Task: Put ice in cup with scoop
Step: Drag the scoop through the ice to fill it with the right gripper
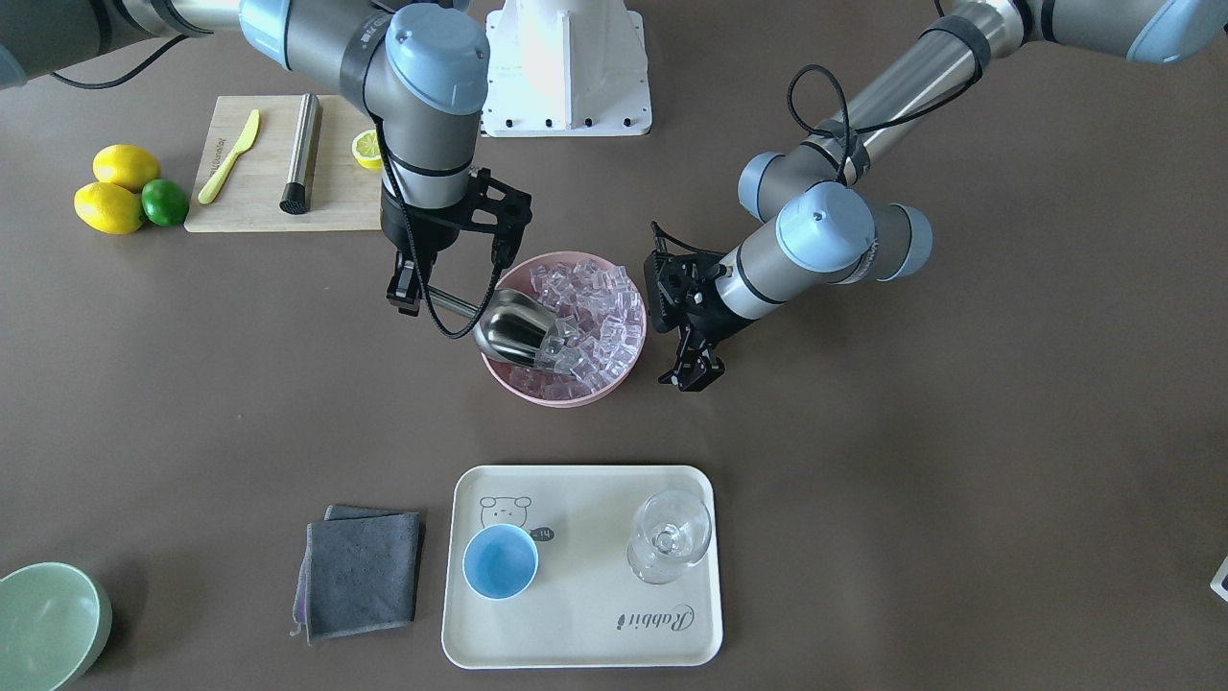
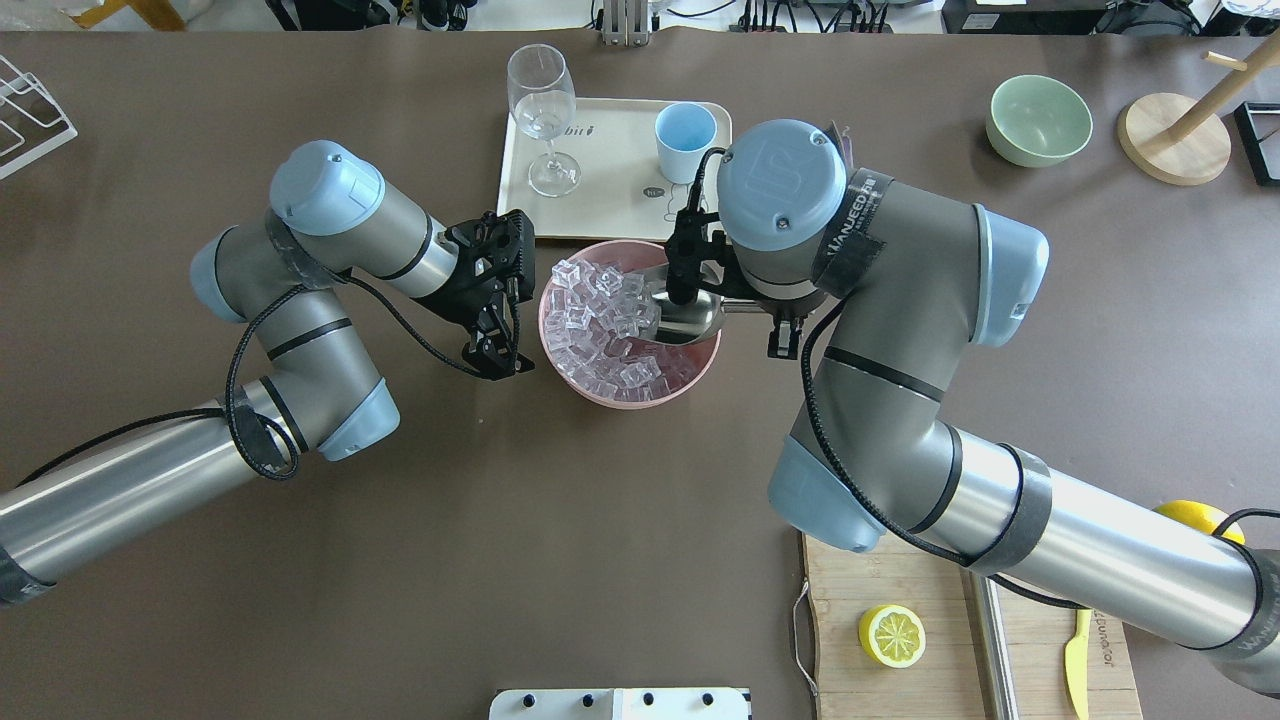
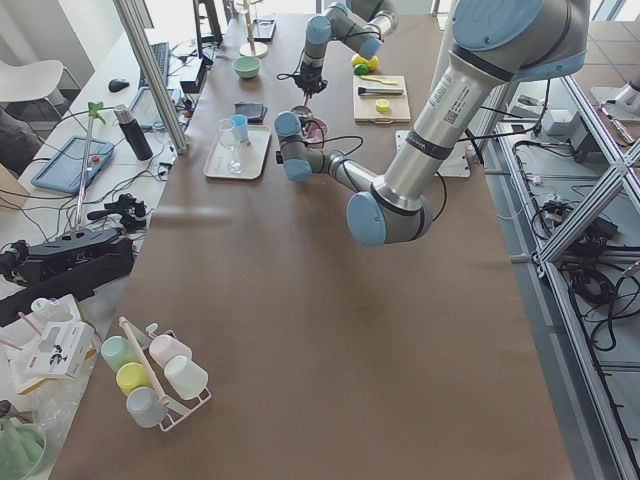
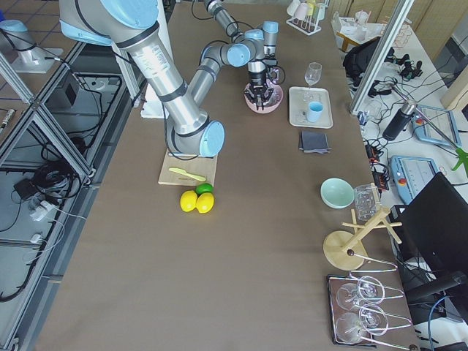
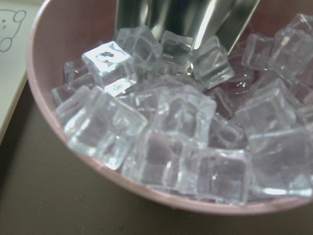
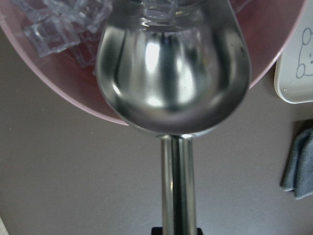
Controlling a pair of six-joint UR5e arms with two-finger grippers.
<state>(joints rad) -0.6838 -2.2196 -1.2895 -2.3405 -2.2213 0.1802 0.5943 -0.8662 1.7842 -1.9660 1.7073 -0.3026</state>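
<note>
My right gripper (image 1: 413,293) is shut on the handle of the steel scoop (image 1: 518,331). The scoop's open front lies tilted down among the ice (image 1: 595,317) in the pink bowl (image 1: 556,395). The right wrist view shows the back of the scoop (image 6: 173,68) over the bowl's rim (image 6: 274,54). My left gripper (image 1: 689,374) hangs beside the bowl on the opposite side, looks open and holds nothing. Its wrist view shows the ice (image 5: 181,127) and the scoop's lip (image 5: 181,19) up close. The light-blue cup (image 1: 500,562) stands empty on the tray.
The cream tray (image 1: 576,624) also holds a clear stemmed glass (image 1: 669,537). A grey cloth (image 1: 360,576) lies beside it and a pale green bowl (image 1: 48,624) at the corner. A cutting board (image 1: 249,192) with a steel cylinder (image 1: 300,154), lemons and a lime is behind my right arm.
</note>
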